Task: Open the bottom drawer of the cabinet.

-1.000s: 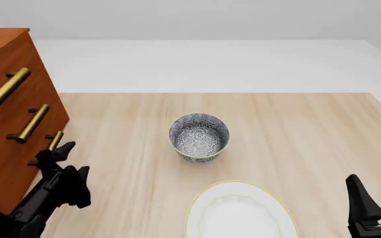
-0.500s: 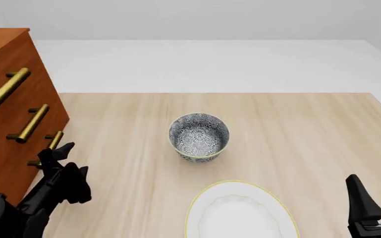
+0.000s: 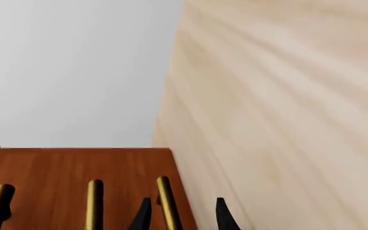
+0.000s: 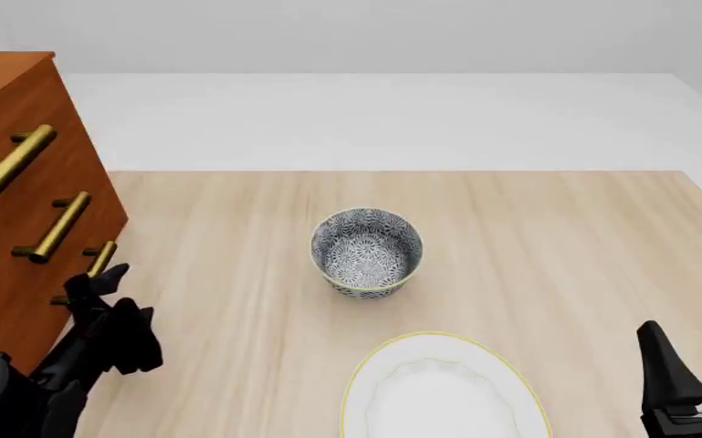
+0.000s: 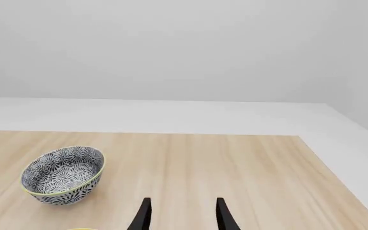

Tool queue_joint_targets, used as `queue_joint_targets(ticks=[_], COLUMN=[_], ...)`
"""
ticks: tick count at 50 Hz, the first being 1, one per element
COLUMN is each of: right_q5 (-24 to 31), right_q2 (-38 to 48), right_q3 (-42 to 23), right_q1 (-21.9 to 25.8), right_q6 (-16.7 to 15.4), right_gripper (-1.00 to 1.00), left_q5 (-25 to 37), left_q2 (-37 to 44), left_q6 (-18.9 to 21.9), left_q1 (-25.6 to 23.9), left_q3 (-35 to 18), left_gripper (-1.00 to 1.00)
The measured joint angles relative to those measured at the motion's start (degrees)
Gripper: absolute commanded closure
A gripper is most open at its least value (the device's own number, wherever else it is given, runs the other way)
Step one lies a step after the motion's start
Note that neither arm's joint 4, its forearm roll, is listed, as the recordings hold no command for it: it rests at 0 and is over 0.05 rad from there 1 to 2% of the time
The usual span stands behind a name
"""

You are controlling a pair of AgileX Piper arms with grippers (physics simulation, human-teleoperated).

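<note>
The bottom drawer (image 4: 77, 274) sits shut, flush in the cabinet (image 4: 10, 219) at the table's left edge, so you have yet to pull it. Your left gripper (image 3: 180, 215) has its fingers spread around the brass handle (image 3: 166, 203), not clamped; next comes closing and pulling. Your right gripper (image 5: 180, 215) idles, fingers apart, holding nothing.

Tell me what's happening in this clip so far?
The left tool is at the bottom drawer of the cabinet, its fingers open on either side of the lowest brass handle. The drawer looks flush with the cabinet front, not yet pulled. The right tool hangs open over the table, holding nothing. A patterned bowl and a white plate sit untouched.
</note>
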Motion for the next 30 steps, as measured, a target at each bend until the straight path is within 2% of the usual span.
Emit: queue_joint_targets(ticks=[30], right_q5=[0.0], right_q2=[0.0], right_q3=[0.0], right_q1=[0.0], right_q6=[0.0], right_gripper=[-1.00], left_q5=[0.0], left_q2=[2.8], left_q6=[0.9], left_q1=[3.0], left_q3=[-1.5], left_gripper=[-1.00])
